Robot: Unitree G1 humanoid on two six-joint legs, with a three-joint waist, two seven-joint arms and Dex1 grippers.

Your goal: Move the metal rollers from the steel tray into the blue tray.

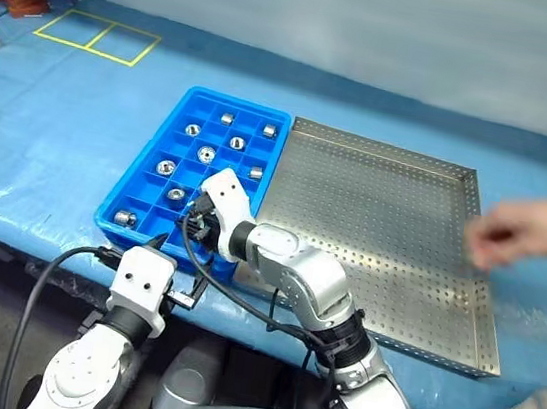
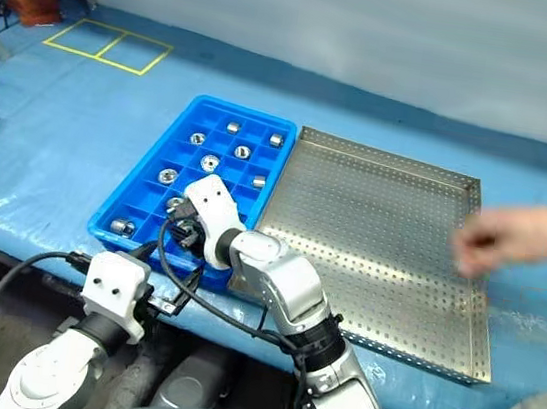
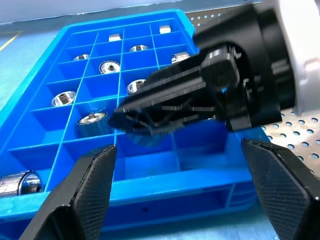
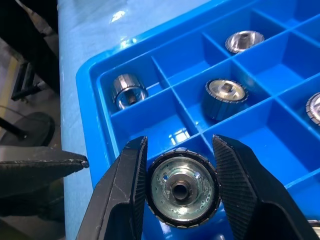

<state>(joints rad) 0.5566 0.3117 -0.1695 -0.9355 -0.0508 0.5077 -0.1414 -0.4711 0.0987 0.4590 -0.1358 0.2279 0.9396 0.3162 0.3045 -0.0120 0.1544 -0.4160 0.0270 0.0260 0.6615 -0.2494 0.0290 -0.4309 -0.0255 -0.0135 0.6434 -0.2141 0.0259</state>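
The left hand hangs just off the near edge of the counter, its two black fingers spread wide with nothing between them, pointed at the near wall of the blue tray. To its right, the right hand reaches over the near rows of that tray and is clamped on one metal roller, its fingers pressed to either side of the knurled rim with the central hole facing the wrist camera. The held roller sits above a compartment in the tray's near row, just right of the middle.

The blue tray carries other metal rollers, one per square compartment, scattered from the far rows to the near-left corner, some upright and some on their sides. Touching its right side lies the steel tray, its perforated floor bare. Further right, a person's hand hovers blurred over the steel tray's right rim.
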